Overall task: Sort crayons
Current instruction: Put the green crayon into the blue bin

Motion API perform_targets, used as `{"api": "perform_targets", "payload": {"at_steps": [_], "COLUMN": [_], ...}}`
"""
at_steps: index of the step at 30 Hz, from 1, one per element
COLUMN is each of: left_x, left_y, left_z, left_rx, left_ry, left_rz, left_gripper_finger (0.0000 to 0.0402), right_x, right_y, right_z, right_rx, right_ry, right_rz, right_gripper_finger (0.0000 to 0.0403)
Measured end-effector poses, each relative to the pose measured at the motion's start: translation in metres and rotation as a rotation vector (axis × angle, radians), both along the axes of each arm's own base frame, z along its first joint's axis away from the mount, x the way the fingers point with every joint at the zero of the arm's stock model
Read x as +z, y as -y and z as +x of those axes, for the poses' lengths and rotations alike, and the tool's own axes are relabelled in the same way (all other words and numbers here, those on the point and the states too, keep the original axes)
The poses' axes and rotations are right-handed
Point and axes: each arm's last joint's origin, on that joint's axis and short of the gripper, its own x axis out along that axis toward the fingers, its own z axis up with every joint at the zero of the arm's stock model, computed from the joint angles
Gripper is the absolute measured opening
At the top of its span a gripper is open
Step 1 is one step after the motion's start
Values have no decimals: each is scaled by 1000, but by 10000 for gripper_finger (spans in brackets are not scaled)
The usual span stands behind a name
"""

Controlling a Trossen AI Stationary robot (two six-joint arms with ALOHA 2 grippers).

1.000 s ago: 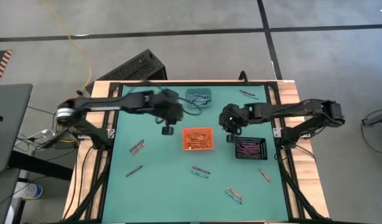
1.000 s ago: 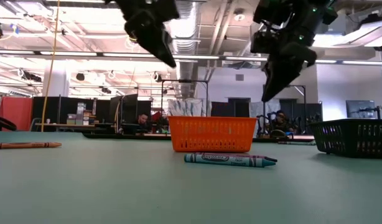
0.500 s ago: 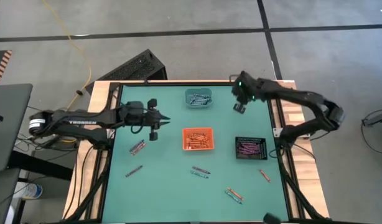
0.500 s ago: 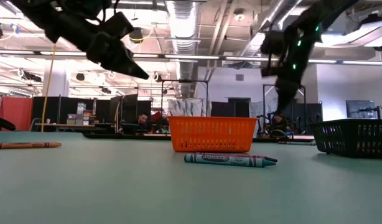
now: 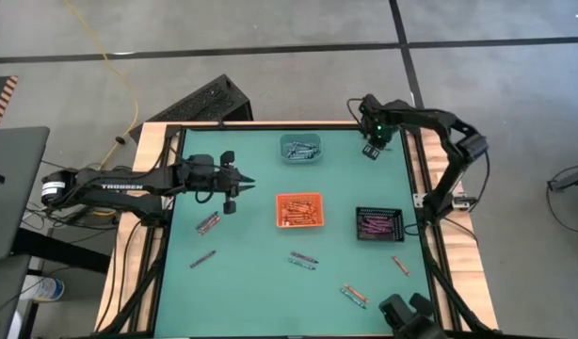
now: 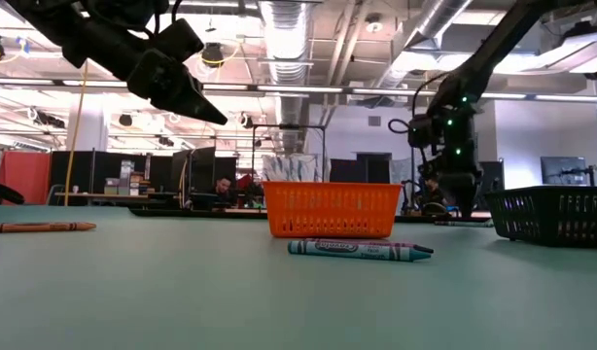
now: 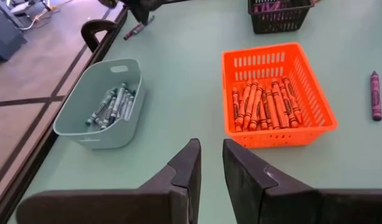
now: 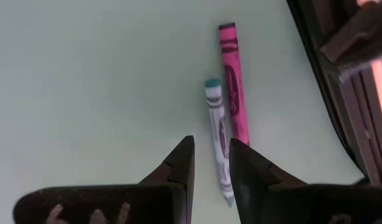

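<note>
High view: the left gripper (image 5: 247, 180) hangs over the green surface (image 5: 251, 273) left of the orange tray (image 5: 298, 210), its jaws a narrow gap apart, nothing between them. The right gripper (image 5: 372, 149) hovers at the far right corner above a pink crayon (image 8: 232, 81) and a teal crayon (image 8: 218, 141) lying side by side, jaws slightly parted and empty. Other crayons (image 5: 303, 259) lie scattered nearer; sorted ones fill the orange, teal tray (image 5: 300, 148) and black tray (image 5: 378, 224).

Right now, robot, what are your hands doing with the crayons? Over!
Left gripper empty, narrow gap, above the table. Right gripper empty, narrow gap, over the teal crayon and pink crayon. Nothing in the way.
</note>
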Motion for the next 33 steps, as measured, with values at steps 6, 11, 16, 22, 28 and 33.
{"api": "perform_targets", "payload": {"at_steps": [6,11,16,22,28,33], "left_x": [0,0,0,0,-1,-2], "left_y": [0,-2,-5,-6,-5,-4], "left_z": [0,0,-1,-1,-2,-2], "left_rx": [8,26,38,43,39,-1], "left_ry": [-2,-4,-6,-5,-12,-21], "left_rz": [6,15,20,13,-2,-20], "left_gripper_finger": [56,56,56,56,56,56], "right_x": [-12,-19,-30,-32,-14,23], "right_y": [9,11,12,11,1,-20], "right_z": [5,6,7,8,14,25], "right_rx": [18,41,67,82,101,120], "right_ry": [-37,-48,-55,-38,-3,129], "right_rz": [-4,18,75,99,51,14], "right_gripper_finger": [91,91,75,13,5,2]}}
